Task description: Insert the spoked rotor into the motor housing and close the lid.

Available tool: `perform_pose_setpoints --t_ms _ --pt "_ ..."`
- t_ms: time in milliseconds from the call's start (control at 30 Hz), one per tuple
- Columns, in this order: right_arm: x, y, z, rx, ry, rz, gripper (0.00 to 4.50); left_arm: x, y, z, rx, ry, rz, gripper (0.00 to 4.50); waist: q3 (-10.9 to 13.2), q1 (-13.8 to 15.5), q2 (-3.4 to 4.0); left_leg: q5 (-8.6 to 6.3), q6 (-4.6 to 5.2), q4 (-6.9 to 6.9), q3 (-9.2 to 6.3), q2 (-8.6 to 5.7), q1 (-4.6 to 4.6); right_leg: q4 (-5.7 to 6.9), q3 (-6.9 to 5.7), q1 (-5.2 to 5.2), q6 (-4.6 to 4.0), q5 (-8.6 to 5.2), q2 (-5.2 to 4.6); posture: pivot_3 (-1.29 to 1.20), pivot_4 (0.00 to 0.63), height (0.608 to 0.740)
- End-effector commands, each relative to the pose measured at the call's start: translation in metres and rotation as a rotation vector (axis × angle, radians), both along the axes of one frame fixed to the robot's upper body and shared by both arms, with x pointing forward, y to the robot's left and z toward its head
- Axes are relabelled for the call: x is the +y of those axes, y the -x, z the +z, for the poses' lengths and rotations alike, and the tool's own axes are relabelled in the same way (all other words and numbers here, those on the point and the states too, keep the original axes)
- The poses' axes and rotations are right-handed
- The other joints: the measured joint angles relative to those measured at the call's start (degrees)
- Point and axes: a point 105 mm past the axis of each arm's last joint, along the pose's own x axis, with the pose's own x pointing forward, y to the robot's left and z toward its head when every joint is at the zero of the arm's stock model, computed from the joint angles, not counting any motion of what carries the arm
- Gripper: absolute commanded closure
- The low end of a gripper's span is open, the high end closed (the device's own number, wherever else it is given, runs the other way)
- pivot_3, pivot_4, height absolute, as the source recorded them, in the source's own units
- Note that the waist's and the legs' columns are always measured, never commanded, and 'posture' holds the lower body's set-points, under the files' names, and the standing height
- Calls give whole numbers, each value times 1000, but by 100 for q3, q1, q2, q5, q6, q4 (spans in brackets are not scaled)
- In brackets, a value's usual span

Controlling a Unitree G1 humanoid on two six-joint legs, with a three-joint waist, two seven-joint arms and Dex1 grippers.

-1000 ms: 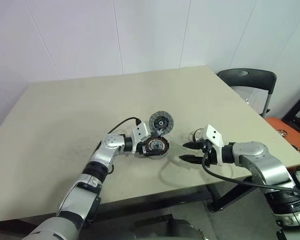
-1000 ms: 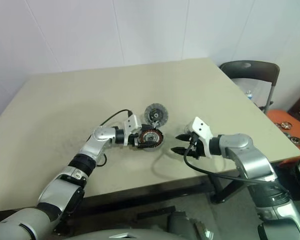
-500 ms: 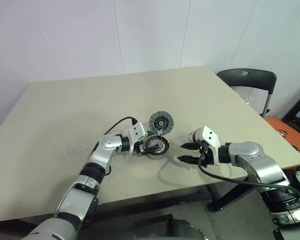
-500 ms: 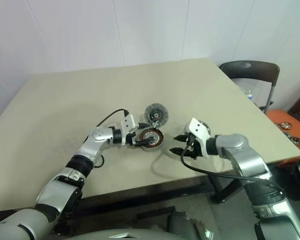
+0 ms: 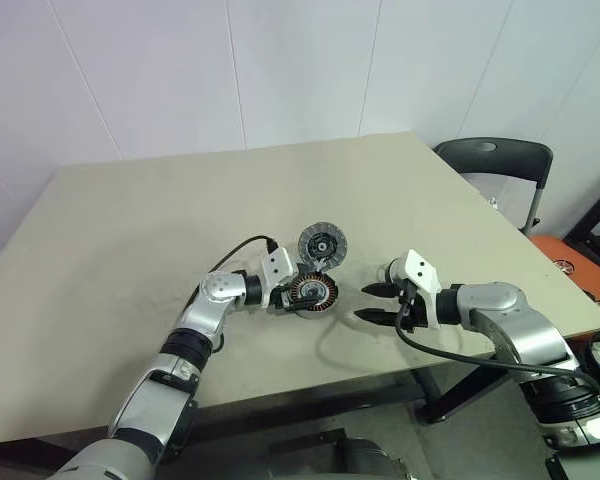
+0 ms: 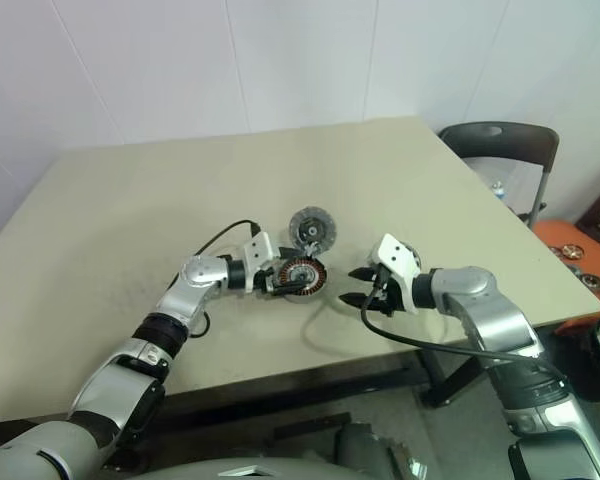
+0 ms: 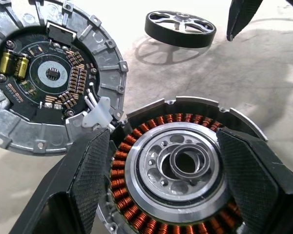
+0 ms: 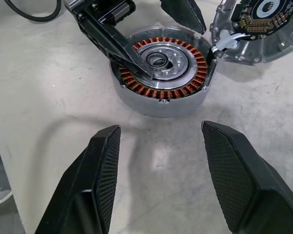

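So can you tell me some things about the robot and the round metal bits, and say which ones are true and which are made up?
1. The left gripper has its fingers on either side of the motor housing. True.
2. The spoked rotor is already inside the housing. False: it lies on the table, apart from the housing.
3. The lid is shut on the housing. False: it stands open beside it, showing a circuit board.
4. The right gripper is open and holds nothing. True.
5. A chair stands behind the table's far corner. True.
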Motion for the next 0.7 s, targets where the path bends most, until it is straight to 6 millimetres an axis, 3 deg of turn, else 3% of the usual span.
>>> perform_pose_setpoints --t_ms 33,167,700 --pt "7 -6 22 -92 -24 16 1714 -2 -3 6 -50 -11 -5 785 0 -2 0 0 0 0 0 0 1 0 0 0 0 0 0 0 0 740" --pt "12 -8 31 -122 -48 22 1714 -3 -5 6 -68 -17 2 785 -1 0 0 0 0 1 0 0 1 0 0 1 -1 1 0 0 0 740" --pt "12 -15 36 -152 -40 18 1714 -3 -2 -3 -26 -40 -12 785 -6 0 1 0 0 3 1 0 2 0 0 4 0 3 0 0 0 740"
